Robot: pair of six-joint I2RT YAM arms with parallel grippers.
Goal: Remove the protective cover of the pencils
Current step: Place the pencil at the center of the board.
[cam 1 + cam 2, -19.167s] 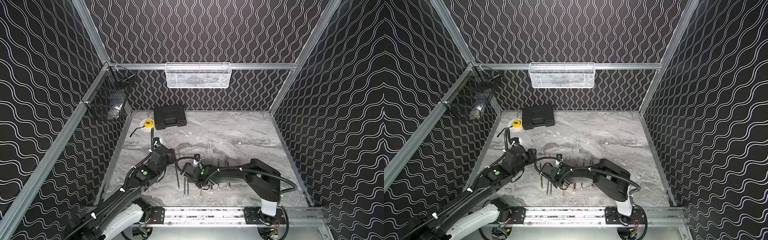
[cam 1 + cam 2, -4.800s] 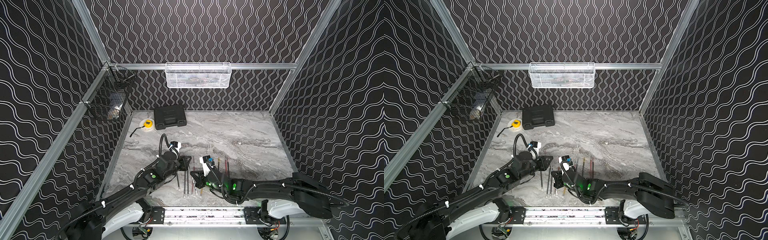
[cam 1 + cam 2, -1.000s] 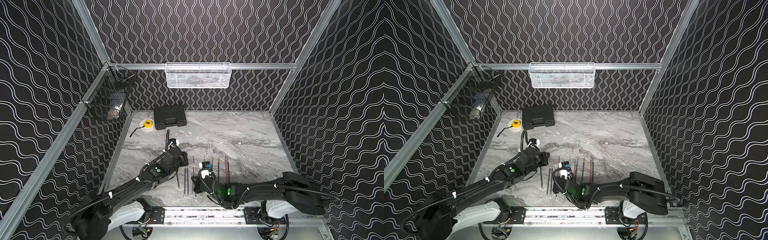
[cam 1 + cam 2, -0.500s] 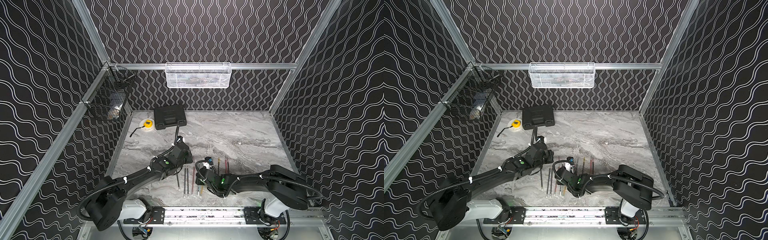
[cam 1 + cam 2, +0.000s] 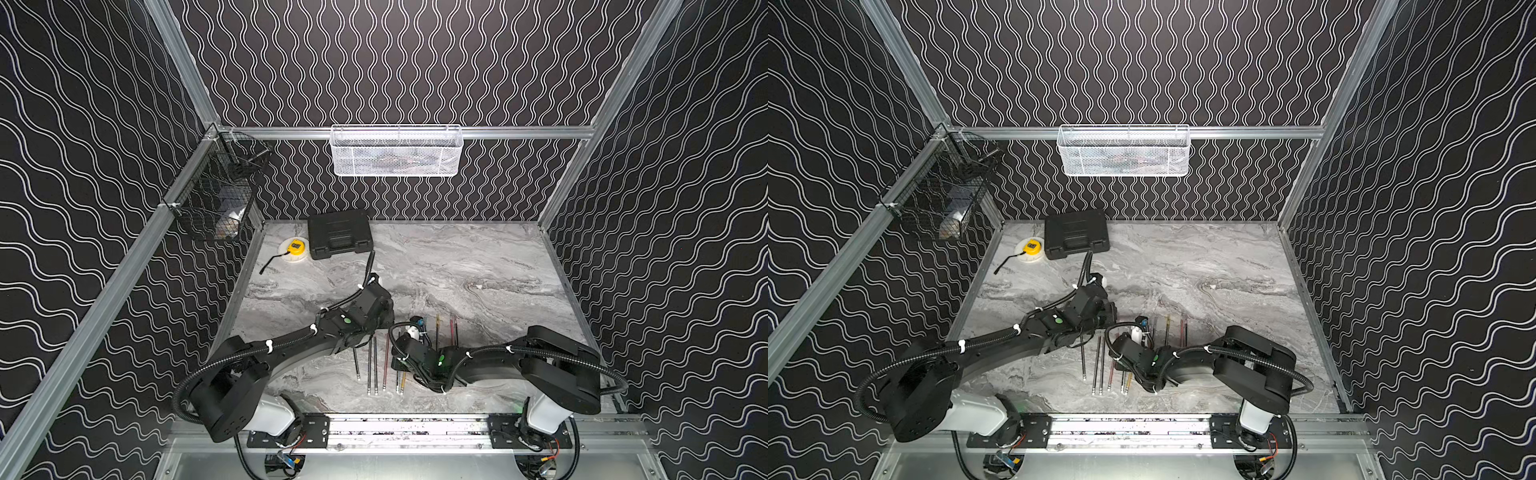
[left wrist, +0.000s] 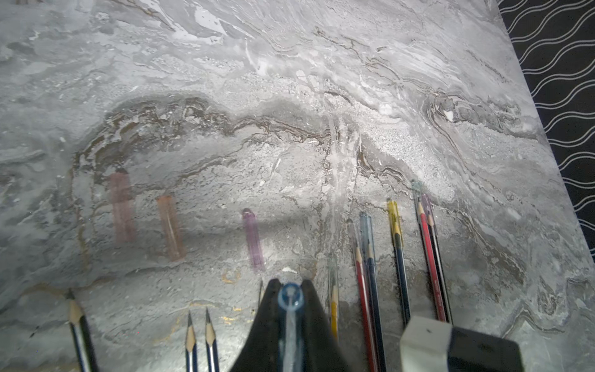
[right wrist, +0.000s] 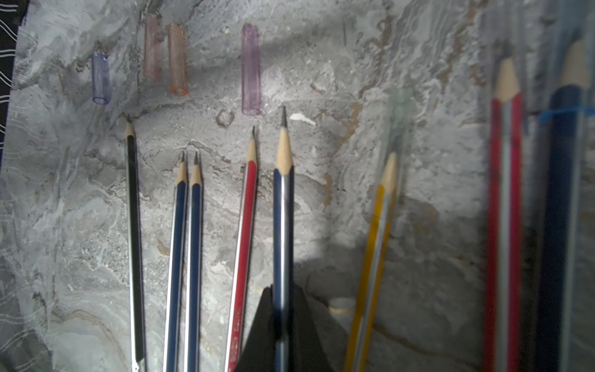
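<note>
One dark-blue pencil (image 7: 283, 209): clamped between right gripper (image 7: 282, 290) fingers, long axis running straight out, bare tip beside purple cap (image 7: 250, 69).
Left gripper (image 6: 290, 286): pinched tight on clear blue cap (image 6: 290, 298).

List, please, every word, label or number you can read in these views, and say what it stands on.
No text can be read in any view.
Red pencil: faint print on its body, too blurred to read.
Tape measure: yellow label, too small to read.
Case: no legible marking.
</note>
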